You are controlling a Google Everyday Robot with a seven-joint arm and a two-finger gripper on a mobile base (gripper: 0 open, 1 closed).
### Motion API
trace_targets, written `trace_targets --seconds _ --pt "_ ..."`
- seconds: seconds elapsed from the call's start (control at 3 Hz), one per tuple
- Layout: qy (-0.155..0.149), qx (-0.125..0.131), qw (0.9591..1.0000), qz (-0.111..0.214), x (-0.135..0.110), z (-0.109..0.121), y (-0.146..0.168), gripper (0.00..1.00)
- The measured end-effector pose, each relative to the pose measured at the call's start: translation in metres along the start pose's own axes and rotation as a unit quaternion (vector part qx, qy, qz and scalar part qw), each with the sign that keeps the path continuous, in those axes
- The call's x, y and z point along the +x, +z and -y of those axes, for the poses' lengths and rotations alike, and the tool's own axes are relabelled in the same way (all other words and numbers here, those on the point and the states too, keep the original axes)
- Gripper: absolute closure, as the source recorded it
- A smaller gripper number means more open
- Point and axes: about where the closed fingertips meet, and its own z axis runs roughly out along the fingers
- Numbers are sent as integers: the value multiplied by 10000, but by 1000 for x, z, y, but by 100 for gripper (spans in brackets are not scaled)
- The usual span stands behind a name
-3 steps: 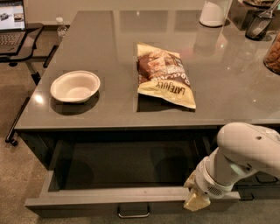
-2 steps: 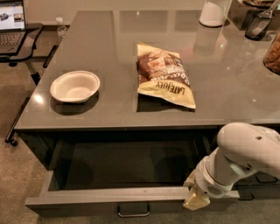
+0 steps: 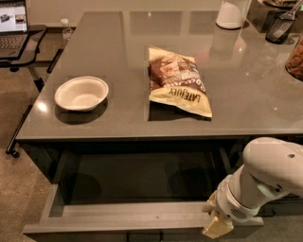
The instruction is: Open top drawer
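Observation:
The top drawer (image 3: 128, 220) is pulled out under the grey counter, showing its dark interior (image 3: 142, 177). Its grey front edge runs along the bottom of the camera view, and its handle is at the bottom edge, mostly cut off. My gripper (image 3: 215, 222), with cream-coloured fingertips, sits at the right end of the drawer's front edge, at or over the rim. The white arm (image 3: 270, 172) rises to the right behind it.
On the grey counter (image 3: 118, 52) lie a white bowl (image 3: 81, 93) at the left and a chip bag (image 3: 177, 81) in the middle. A white container (image 3: 232, 13) and dark utensils (image 3: 281, 26) stand at the back right. A laptop on a stand (image 3: 13, 21) is at the far left.

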Motion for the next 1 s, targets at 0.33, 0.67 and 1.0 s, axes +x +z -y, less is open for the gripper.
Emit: trace_targets --seconds 0.33,0.67,1.0 --pt "65 -52 10000 2 6 -11 -2 100" --pt "152 -80 9999 10 11 -21 -3 100" --pt "251 -114 9996 11 17 -32 -5 100"
